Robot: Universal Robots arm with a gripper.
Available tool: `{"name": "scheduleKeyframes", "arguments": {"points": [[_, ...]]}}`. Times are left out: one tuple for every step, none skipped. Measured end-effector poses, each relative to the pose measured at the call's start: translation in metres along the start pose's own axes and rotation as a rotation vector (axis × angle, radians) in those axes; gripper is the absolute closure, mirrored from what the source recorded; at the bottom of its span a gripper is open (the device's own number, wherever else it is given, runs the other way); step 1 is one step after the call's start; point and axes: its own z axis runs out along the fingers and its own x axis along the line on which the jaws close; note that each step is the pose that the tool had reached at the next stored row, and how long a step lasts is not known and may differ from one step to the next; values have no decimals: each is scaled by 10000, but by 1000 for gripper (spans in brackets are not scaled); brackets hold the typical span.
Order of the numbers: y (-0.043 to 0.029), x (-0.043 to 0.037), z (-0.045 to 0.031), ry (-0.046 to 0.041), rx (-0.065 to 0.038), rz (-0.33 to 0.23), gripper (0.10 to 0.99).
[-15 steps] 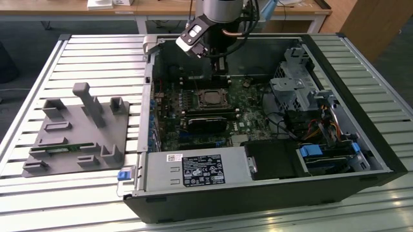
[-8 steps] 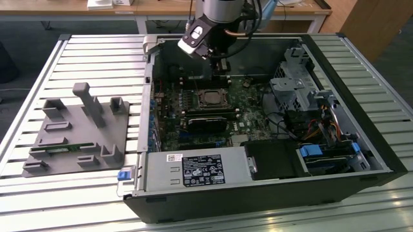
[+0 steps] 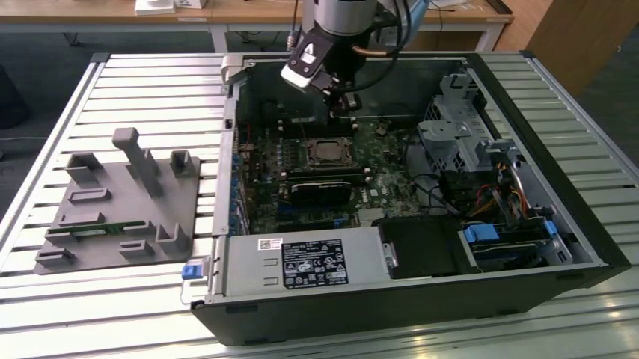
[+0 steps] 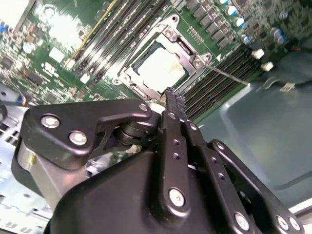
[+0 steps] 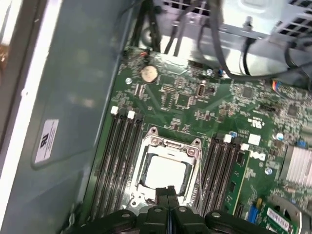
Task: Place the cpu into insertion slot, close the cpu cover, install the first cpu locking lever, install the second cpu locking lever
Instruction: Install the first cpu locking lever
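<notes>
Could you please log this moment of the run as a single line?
gripper: shut, empty, just above socket area | cpu: seated, face visible through window | cpu cover: down over cpu

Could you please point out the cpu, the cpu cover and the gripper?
cpu (image 5: 165, 173): first wrist view, middle of its metal face.
cpu cover (image 5: 170, 146): first wrist view, frame bar beside window.
gripper (image 5: 168, 191): first wrist view, between jaw tips.

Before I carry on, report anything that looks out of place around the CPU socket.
One thin locking lever sticks out slantwise across the memory slots beside the cpu cover instead of lying along it, so it looks unlatched. The cpu lies flat. Nothing else stands out.
</notes>
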Motion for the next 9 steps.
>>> {"name": "scheduleKeyframes", "arguments": {"points": [[0, 0, 1, 4, 9, -181, 976], [0, 0, 2, 9, 18, -370, 976], [0, 0, 3, 13, 28, -556, 976], [0, 0, 4, 17, 38, -735, 976], [0, 0, 5, 21, 48, -914, 976], [0, 0, 6, 25, 57, -1095, 976], [0, 0, 7, 29, 67, -1273, 976], [0, 0, 8, 33, 76, -1454, 976], [0, 0, 8, 37, 85, -1632, 976]]}}
